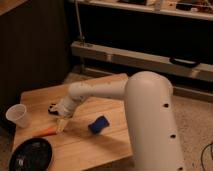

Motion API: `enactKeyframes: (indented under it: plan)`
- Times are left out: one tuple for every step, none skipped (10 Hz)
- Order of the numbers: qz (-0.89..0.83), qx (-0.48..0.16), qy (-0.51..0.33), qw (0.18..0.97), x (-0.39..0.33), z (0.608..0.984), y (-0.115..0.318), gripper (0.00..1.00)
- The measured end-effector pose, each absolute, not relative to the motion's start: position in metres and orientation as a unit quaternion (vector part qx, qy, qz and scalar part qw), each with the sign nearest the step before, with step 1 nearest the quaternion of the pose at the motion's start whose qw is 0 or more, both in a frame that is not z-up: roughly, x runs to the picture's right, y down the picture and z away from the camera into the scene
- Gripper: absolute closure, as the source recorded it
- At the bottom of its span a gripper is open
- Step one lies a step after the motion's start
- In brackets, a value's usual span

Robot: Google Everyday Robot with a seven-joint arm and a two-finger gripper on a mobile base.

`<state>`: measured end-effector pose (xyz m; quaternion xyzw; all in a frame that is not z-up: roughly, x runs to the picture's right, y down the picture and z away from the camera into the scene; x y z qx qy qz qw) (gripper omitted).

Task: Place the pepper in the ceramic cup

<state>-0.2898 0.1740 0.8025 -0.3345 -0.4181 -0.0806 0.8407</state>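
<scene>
Where the light wooden table [85,145] reaches its left edge, the small whitish, handle-less tapered ceramic cup [16,115] stands upright, well to the left of the gripper and a little farther back. Nearer the front, below and left of the gripper, lies a black round dish [31,155]. The slender orange pepper [46,132] lies flat on the wood just left of the gripper's tips, outside the cup and well apart from it; whether it touches the tips I cannot tell. The pale two-finger gripper [61,124] points down at the tabletop, its fingers spread and holding nothing. Just behind it a small black object [52,107] peeks out beside the wrist. To its right, near but apart, lies a blue block [98,124]. The bulky white arm [145,115] rises farther right.
</scene>
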Motion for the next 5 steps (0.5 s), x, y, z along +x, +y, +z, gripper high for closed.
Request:
enactKeyframes:
  plan:
    - [-0.083, -0.35, -0.421, 0.833, -0.296, 0.805, 0.191, 0.2]
    - [-0.085, -0.359, -0.423, 0.828, -0.299, 0.804, 0.202, 0.2]
    - [-0.087, -0.368, -0.424, 0.823, -0.301, 0.803, 0.214, 0.2]
    - [-0.088, -0.373, -0.424, 0.821, -0.301, 0.802, 0.22, 0.2]
    - [-0.083, -0.378, -0.42, 0.821, -0.299, 0.806, 0.228, 0.2]
